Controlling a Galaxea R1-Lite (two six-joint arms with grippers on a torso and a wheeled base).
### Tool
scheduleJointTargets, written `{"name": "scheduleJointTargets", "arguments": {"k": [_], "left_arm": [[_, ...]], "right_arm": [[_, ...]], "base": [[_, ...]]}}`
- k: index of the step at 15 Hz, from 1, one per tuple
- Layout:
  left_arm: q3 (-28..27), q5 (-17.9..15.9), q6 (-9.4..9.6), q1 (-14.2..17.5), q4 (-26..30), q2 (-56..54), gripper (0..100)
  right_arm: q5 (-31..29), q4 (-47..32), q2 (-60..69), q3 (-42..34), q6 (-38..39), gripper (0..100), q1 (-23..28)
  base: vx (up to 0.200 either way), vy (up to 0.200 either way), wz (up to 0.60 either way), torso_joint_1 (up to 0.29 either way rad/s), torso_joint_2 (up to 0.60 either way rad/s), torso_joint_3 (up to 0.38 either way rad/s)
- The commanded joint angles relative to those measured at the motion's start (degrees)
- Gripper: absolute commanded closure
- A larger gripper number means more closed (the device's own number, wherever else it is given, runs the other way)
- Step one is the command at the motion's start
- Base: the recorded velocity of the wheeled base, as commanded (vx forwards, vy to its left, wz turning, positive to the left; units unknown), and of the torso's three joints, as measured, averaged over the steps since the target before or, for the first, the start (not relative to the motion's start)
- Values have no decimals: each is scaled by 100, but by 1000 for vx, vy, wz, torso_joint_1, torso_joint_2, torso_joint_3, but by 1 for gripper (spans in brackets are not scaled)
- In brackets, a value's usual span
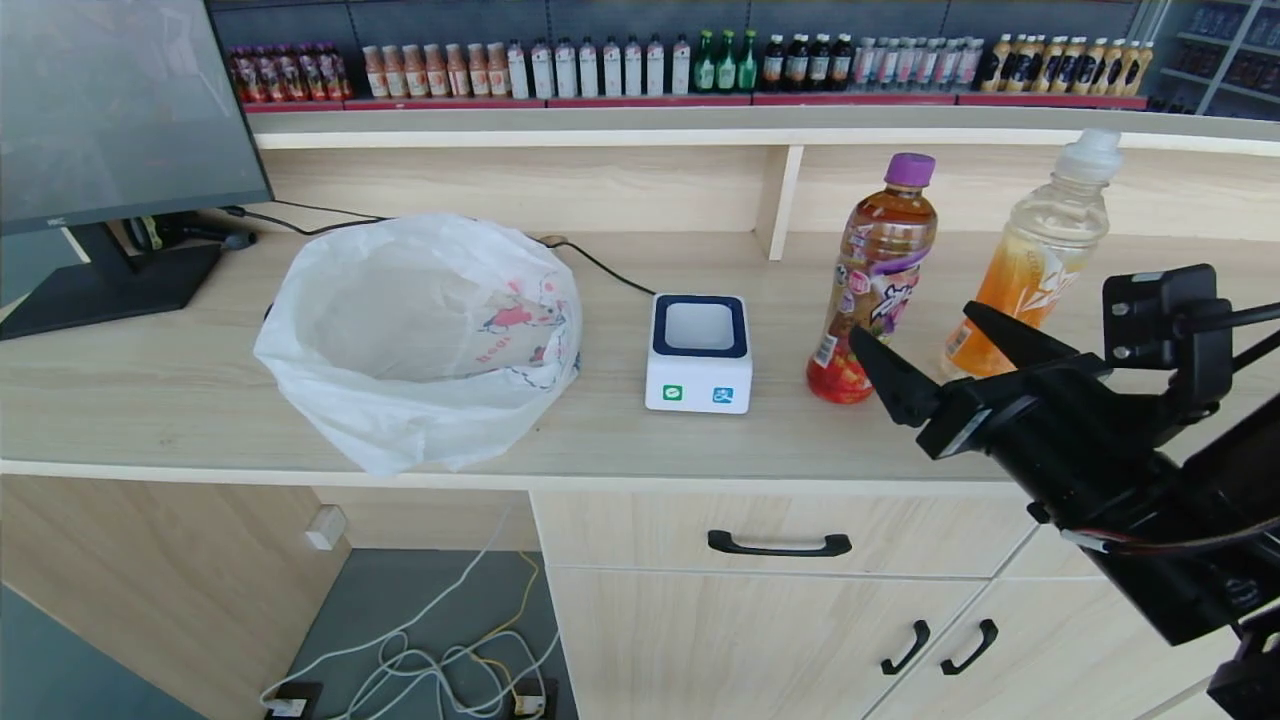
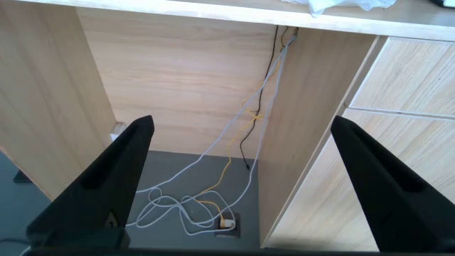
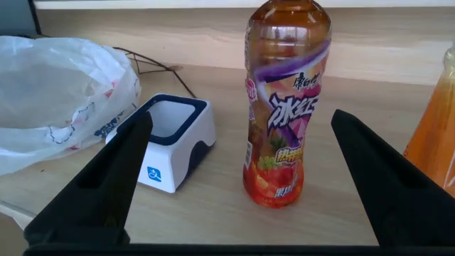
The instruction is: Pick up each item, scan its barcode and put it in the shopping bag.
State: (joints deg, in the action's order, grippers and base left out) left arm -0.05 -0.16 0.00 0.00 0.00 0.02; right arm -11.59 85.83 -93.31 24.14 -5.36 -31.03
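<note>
A purple-capped tea bottle stands upright on the wooden counter, right of the white barcode scanner. Further right stands an orange drink bottle with a white cap. The white plastic shopping bag sits open, left of the scanner. My right gripper is open, just in front of the tea bottle and level with its lower half. My left gripper is open, held below counter level and facing the recess under the counter.
A monitor on a black stand occupies the counter's far left, with cables running behind the bag. A raised back shelf and divider border the counter. Drawers with black handles lie below; loose cables lie on the floor.
</note>
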Motion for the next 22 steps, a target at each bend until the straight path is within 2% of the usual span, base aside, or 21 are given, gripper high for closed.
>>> {"name": "scheduleJointTargets", "arguments": {"k": [1, 5, 9, 12, 17, 22], "left_arm": [[-4, -2, 0, 0, 0, -2, 0], [-4, -2, 0, 0, 0, -2, 0], [-4, -2, 0, 0, 0, -2, 0], [-4, -2, 0, 0, 0, -2, 0], [5, -2, 0, 0, 0, -2, 0], [5, -2, 0, 0, 0, -2, 0]], "right_arm": [[-1, 21, -179, 12, -9, 0, 0], [-1, 188, -539, 38, -9, 0, -9], [-54, 206, -847, 487, -26, 0, 44], [-634, 206, -1084, 873, -44, 0, 9], [-968, 214, -1216, 996, -114, 0, 44], [-950, 179, -1357, 1278, -123, 0, 439]], "base": [[0, 0, 0, 0, 0, 0], [0, 0, 0, 0, 0, 0], [0, 0, 0, 0, 0, 0], [0, 0, 0, 0, 0, 0], [0, 0, 0, 0, 0, 0], [0, 0, 0, 0, 0, 0]]}}
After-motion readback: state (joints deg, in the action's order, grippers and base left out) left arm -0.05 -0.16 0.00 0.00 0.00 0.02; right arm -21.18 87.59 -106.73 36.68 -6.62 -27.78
